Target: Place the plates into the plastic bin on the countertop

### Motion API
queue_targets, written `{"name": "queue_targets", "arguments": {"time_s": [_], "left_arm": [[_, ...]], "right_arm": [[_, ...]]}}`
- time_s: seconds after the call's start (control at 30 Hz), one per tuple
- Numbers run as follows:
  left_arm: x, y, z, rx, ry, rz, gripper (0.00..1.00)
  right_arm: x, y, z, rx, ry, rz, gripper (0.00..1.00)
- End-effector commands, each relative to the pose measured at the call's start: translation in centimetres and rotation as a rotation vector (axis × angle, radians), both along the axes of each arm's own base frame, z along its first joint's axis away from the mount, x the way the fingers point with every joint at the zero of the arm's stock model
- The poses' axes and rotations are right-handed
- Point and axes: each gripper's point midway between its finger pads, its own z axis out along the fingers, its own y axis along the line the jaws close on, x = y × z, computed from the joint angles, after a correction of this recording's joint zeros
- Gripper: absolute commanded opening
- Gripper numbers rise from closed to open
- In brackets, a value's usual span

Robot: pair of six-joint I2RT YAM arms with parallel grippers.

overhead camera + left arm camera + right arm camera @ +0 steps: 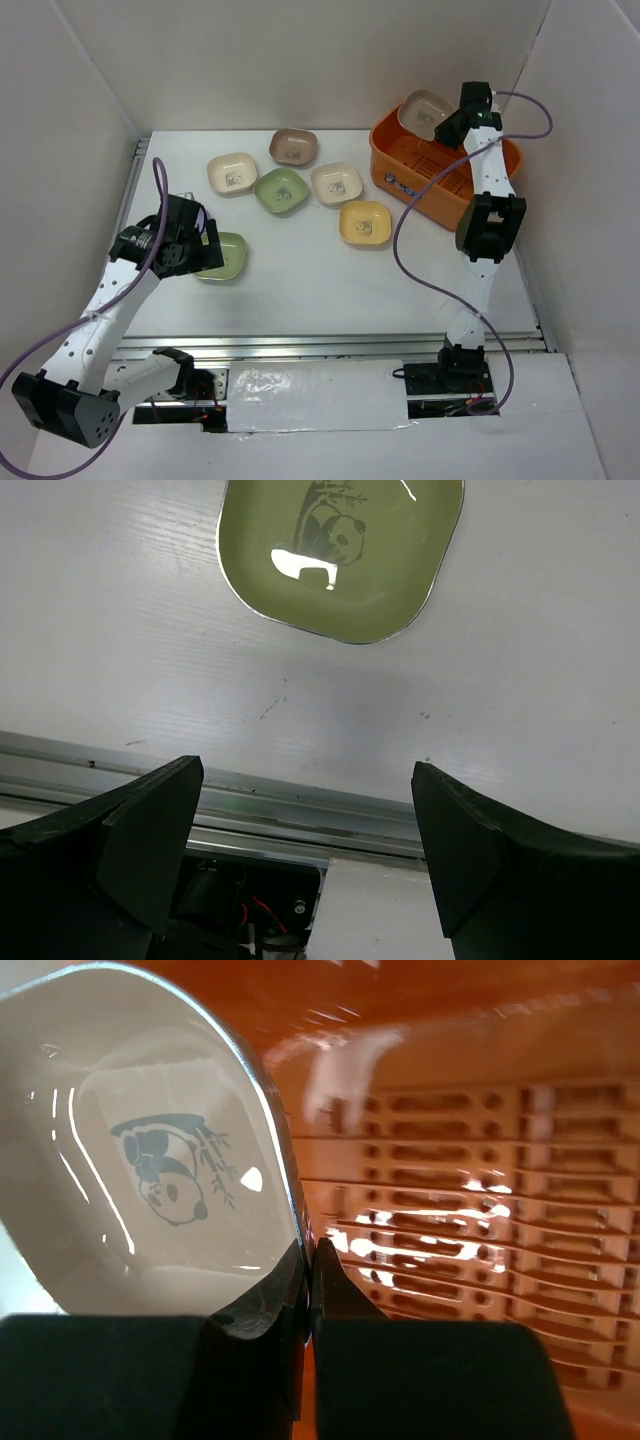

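The right hand [308,1260] is clamped tight on the rim of a cream plate [150,1160], holding it tilted over the far end of the orange plastic bin [398,172], above its perforated floor. The left hand [305,780] hangs with its fingers spread wide and nothing between them, well above the white tabletop [330,285], just beside a green plate [340,560] near the left edge. Five others lie flat in a loose cluster left of the bin: an ivory plate [232,172], a brown plate [294,147], a second green plate [281,190], a pale plate [336,183] and a yellow plate [365,222], the last nearest the bin.
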Motion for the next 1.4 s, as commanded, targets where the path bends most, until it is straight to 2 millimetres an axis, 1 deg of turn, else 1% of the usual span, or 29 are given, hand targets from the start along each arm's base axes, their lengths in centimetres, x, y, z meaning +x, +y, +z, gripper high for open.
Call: {"name": "queue_targets", "arguments": {"time_s": [0.0,0.07,0.1,0.2,0.27,0.33,0.37,0.4,0.5,0.67,0.73,0.77,0.8,0.83,0.87,0.9,0.93,0.97,1.0,1.03,1.07,1.1,1.13,1.17,1.23,1.27,1.3,1.33,1.37], "left_arm": [[0.3,-0.1,0.6,-0.023,-0.041,0.058,0.99],[0.2,0.1,0.7,-0.028,-0.049,0.079,0.99],[0.2,0.1,0.7,-0.033,-0.05,0.093,0.99],[0.0,0.2,0.5,-0.036,-0.043,0.126,0.99],[-0.2,0.4,-0.2,-0.027,-0.014,0.151,0.99],[-0.2,0.4,-0.9,-0.037,0.001,0.193,0.99],[-0.3,0.3,-1.4,-0.047,0.016,0.225,0.99],[-0.4,0.3,-1.7,-0.049,0.027,0.242,0.99],[-0.3,0.0,-2.8,-0.073,0.054,0.297,0.99],[-0.5,0.0,-4.3,-0.085,0.072,0.38,0.99],[-0.5,0.1,-4.9,-0.084,0.077,0.401,0.99],[-0.5,0.0,-5.1,-0.088,0.074,0.413,0.99],[-0.4,0.1,-5.2,-0.093,0.07,0.425,0.99],[-0.3,0.1,-5.5,-0.099,0.061,0.43,0.99],[-0.1,0.0,-5.5,-0.109,0.052,0.438,0.99],[0.0,-0.1,-5.6,-0.123,0.046,0.446,0.99],[0.4,-0.2,-5.6,-0.139,0.027,0.449,0.99],[0.6,-0.3,-5.7,-0.153,0.017,0.46,0.99],[0.9,-0.2,-5.6,-0.166,0.007,0.474,0.99],[1.0,-0.4,-5.8,-0.184,0.006,0.479,0.99],[1.7,-0.4,-5.8,-0.206,-0.016,0.502,0.99],[1.9,-0.3,-5.8,-0.217,-0.022,0.525,0.99],[2.0,-0.1,-6.3,-0.219,-0.016,0.547,0.99],[2.6,0.0,-6.2,-0.241,-0.033,0.588,0.99],[2.9,0.5,-7.0,-0.248,-0.031,0.653,0.99],[3.3,0.6,-7.2,-0.265,-0.039,0.692,0.99],[4.0,0.7,-7.3,-0.281,-0.064,0.715,0.99],[4.2,0.9,-8.3,-0.276,-0.045,0.737,0.99],[4.5,0.9,-8.9,-0.284,-0.044,0.77,0.98]], "right_arm": [[1.1,-0.5,1.9,0.066,-0.098,0.01,0.0],[1.5,-1.2,1.6,0.073,-0.093,0.01,0.0],[1.8,-1.3,0.3,0.068,-0.071,0.018,0.0],[2.1,-1.3,-0.1,0.029,-0.078,0.029,0.0],[2.5,-1.5,-1.7,0.038,-0.067,0.024,0.0],[2.8,-1.4,-1.7,0.046,-0.064,0.028,0.01],[2.8,-1.0,-2.5,0.047,-0.048,0.034,0.01],[2.8,-0.6,-2.5,0.042,-0.044,0.045,0.01],[2.0,-0.2,-4.7,0.04,-0.007,0.036,0.02],[1.5,-0.3,-5.6,0.054,0.016,0.02,0.04],[1.7,0.0,-5.8,0.058,0.014,0.03,0.18],[1.8,0.2,-6.1,0.068,0.018,0.039,0.3],[1.8,0.3,-5.9,0.072,0.016,0.045,0.51],[1.9,0.3,-5.4,0.074,0.013,0.045,0.61],[1.9,0.5,-4.3,0.073,-0.007,0.049,0.82],[1.7,0.7,-4.0,0.069,-0.011,0.056,1.0],[1.9,0.9,-2.8,0.063,-0.044,0.062,1.0],[1.6,1.0,-0.3,0.057,-0.09,0.067,1.0],[1.4,1.0,0.8,0.049,-0.109,0.068,1.0],[1.4,1.1,2.6,0.039,-0.148,0.07,1.0],[0.9,1.2,6.0,0.025,-0.206,0.075,1.0],[0.6,1.1,8.1,0.0,-0.244,0.078,1.0],[0.0,1.2,10.1,-0.017,-0.271,0.081,1.0],[-1.1,2.2,13.5,-0.039,-0.327,0.097,1.0],[-2.7,3.3,16.3,-0.082,-0.363,0.122,1.0],[-4.3,4.2,19.1,-0.094,-0.411,0.139,1.0],[-5.0,5.8,18.7,-0.097,-0.402,0.178,1.0],[-5.8,7.0,19.2,-0.084,-0.414,0.212,1.0],[-7.5,7.5,21.1,-0.077,-0.452,0.229,1.0]]}}
